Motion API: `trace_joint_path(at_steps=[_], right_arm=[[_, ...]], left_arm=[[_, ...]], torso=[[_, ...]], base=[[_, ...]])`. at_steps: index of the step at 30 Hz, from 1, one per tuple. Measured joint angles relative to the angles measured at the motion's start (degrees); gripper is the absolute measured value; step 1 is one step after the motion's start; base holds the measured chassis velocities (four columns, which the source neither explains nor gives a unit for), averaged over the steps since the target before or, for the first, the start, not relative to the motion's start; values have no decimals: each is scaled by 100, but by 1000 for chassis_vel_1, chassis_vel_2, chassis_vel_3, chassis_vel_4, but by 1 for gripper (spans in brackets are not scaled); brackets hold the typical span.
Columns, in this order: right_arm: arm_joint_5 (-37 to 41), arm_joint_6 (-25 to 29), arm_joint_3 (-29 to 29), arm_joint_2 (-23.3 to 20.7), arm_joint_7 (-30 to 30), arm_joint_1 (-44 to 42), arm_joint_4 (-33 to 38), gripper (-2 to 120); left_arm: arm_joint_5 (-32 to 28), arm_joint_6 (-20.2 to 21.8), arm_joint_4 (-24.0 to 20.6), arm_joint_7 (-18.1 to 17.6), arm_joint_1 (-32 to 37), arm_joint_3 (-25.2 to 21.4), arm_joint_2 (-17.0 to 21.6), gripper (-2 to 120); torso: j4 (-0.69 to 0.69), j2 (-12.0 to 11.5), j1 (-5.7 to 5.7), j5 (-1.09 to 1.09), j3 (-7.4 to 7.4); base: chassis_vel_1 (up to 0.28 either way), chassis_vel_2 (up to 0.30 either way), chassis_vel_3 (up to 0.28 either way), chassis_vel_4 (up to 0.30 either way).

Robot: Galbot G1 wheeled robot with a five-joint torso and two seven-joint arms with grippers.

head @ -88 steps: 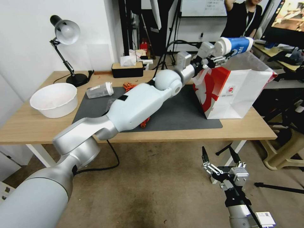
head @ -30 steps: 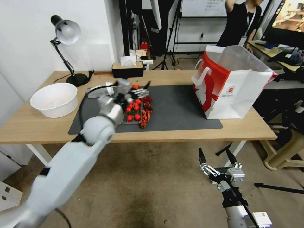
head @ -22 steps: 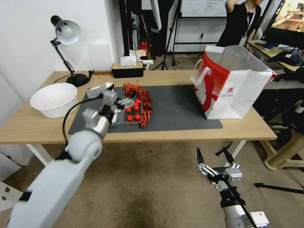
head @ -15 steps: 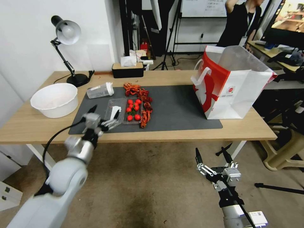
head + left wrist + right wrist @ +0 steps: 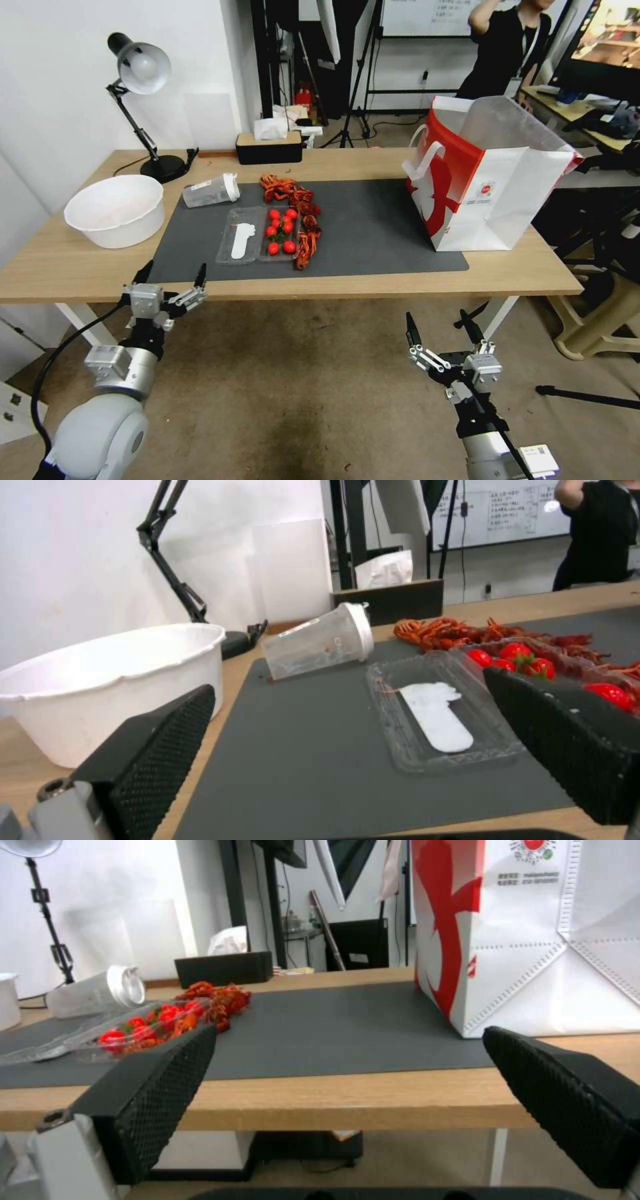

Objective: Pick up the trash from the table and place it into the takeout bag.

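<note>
A clear white-capped plastic cup [image 5: 210, 191] lies on its side at the far left corner of the dark grey mat [image 5: 373, 233] on the table [image 5: 400, 283]. In the left wrist view the cup [image 5: 317, 642] lies beyond a clear tray [image 5: 440, 720]. The white and red takeout bag [image 5: 493, 180] stands open at the table's right end, and its side [image 5: 533, 930] rises in the right wrist view. My left gripper [image 5: 172, 273] hangs open and empty just above the table's front edge. My right gripper [image 5: 435, 319] is open and empty, low in front of the table.
A clear tray with red tomatoes [image 5: 280, 230] and a heap of red crawfish shells [image 5: 293, 197] lie mid-mat. A white bowl [image 5: 115, 210], a desk lamp [image 5: 143, 73] and a black tissue box [image 5: 269, 147] stand at the left and back.
My left arm has pulled back from above the bag, across the tray, down to just above the table's front edge. The blue-and-white cup it held is gone from its fingers. The right gripper shifted slightly left.
</note>
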Motion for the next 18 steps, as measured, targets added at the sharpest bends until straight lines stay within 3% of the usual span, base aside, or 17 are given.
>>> trace_joint_path(at_steps=[10, 18], right_arm=[[-1, -13, -36, -15, 13, 35, -18, 100], [-20, -14, -34, 32, 15, 32, -18, 100]], left_arm=[[-2, 62, 83, -30, -124, 43, 24, 100], [-225, 167, 226, -42, -459, 154, 268, 100]], torso=[[0, 0, 1, 0, 1], [1, 0, 1, 0, 1]], base=[[0, 0, 0, 0], [0, 0, 0, 0]])
